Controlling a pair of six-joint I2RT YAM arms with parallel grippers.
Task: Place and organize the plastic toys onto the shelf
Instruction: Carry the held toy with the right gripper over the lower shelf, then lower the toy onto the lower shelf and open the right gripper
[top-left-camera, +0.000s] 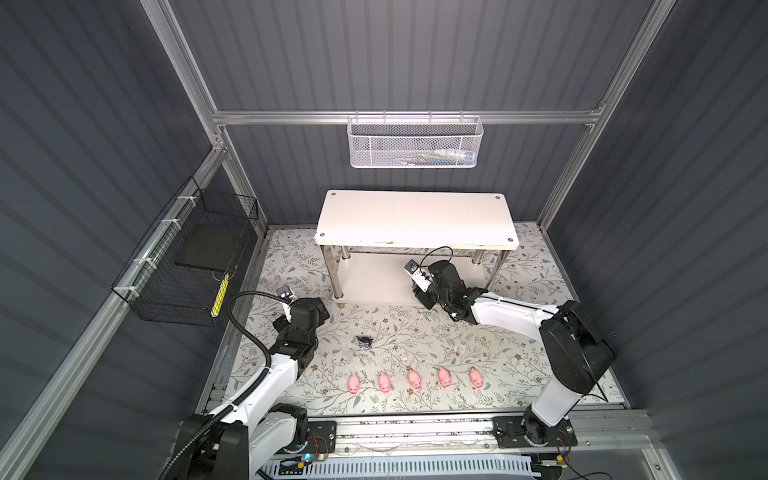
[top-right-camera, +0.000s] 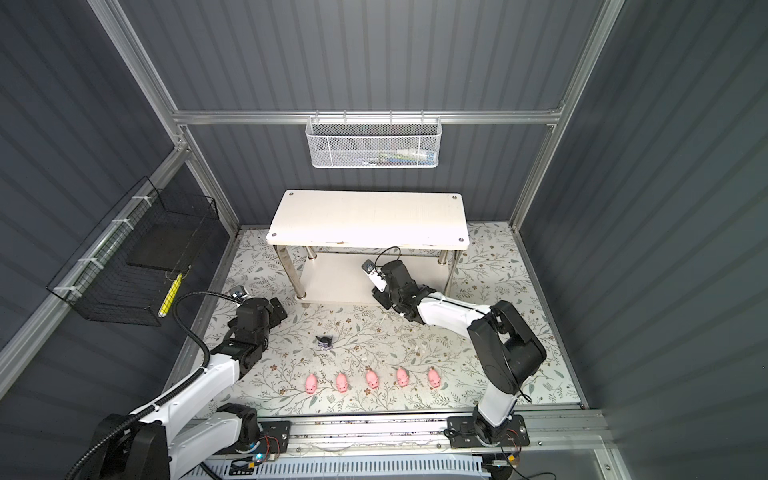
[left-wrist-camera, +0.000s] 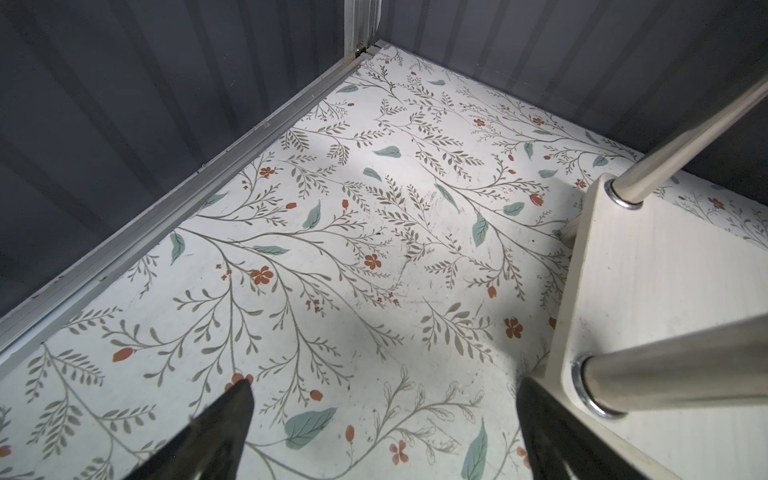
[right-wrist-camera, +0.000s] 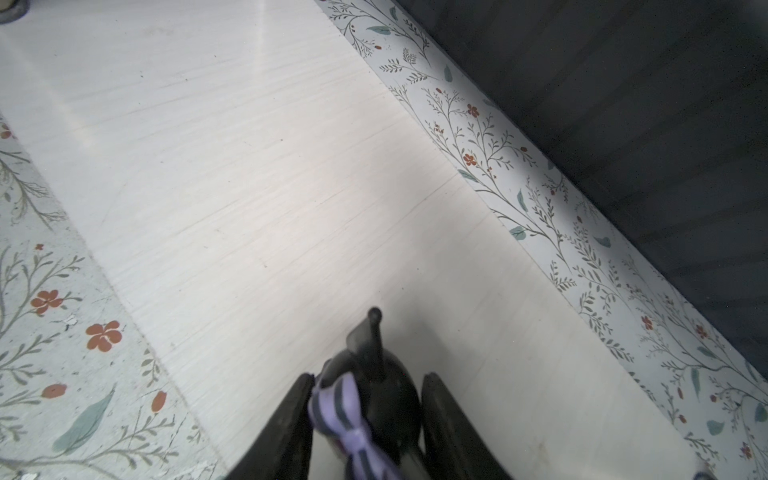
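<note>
Right gripper (right-wrist-camera: 369, 376) is reaching in under the top board (top-left-camera: 415, 216) of the shelf (top-right-camera: 365, 243), jaws standing narrow on either side of a dark purple-and-black figure (right-wrist-camera: 390, 399). One finger (right-wrist-camera: 291, 415) is touching the figure's purple striped part; contact on the opposite side cannot be told, so the grip is going down as unconfirmed. The figure is sitting over the front part of the lower board (right-wrist-camera: 249, 166), one thin pointed part projecting past the fingertips; whether it is resting on the board cannot be told. Left gripper (left-wrist-camera: 385, 382) is hovering with jaws spread wide and nothing between them, above the floral table (left-wrist-camera: 332, 249), just beside the lower board's corner and the metal leg (left-wrist-camera: 665, 374) standing there. Further out, in both top views, a second dark figure (top-left-camera: 365, 343) is lying on the table between the two arms, well apart from the shelf. Five pink pigs (top-left-camera: 414, 379) are standing in a straight row nearer the arm bases, evenly spaced, none touching, all on the table rather than the shelf
</note>
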